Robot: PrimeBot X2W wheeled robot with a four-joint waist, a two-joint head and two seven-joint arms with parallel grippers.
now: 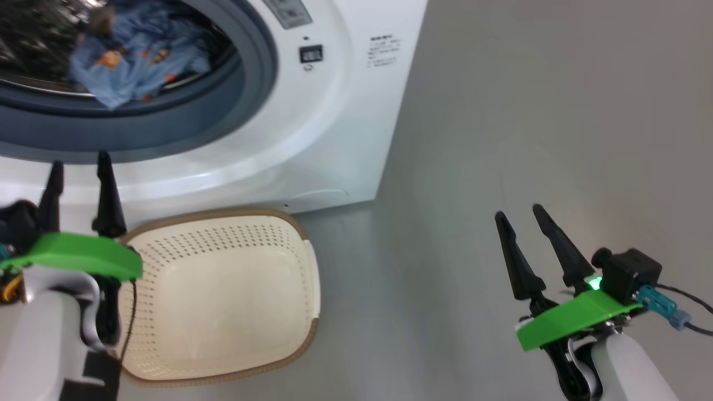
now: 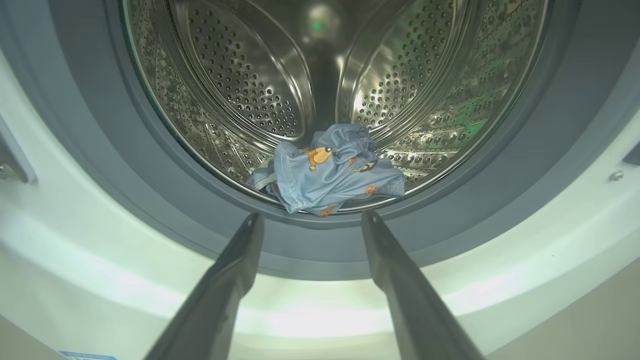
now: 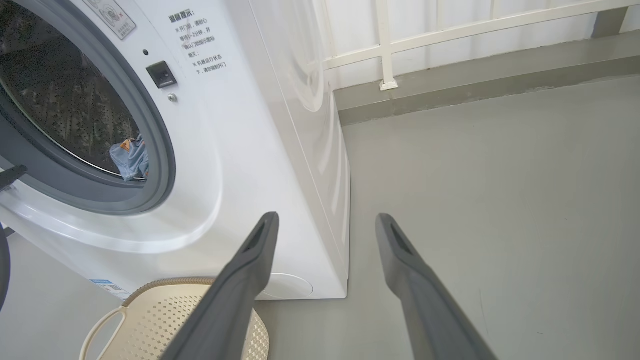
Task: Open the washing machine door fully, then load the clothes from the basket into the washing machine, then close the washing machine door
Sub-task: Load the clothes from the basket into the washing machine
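The washing machine (image 1: 334,111) stands with its drum mouth uncovered; its door is out of view. The clothes (image 1: 133,61), light-blue with orange prints, lie at the drum's front lip, also seen in the left wrist view as the clothes (image 2: 330,170) and in the right wrist view as the clothes (image 3: 131,159). The basket (image 1: 223,289) sits on the floor before the machine with nothing in it. My left gripper (image 1: 78,170) is open, just outside the grey-blue gasket (image 2: 310,245), holding nothing. My right gripper (image 1: 521,214) hangs open over bare floor to the machine's right.
Grey floor (image 1: 529,111) spreads to the right of the machine. A white railing (image 3: 450,35) and a low grey kerb run along the far wall behind the machine's side. The basket (image 3: 165,320) lies close to the machine's lower front.
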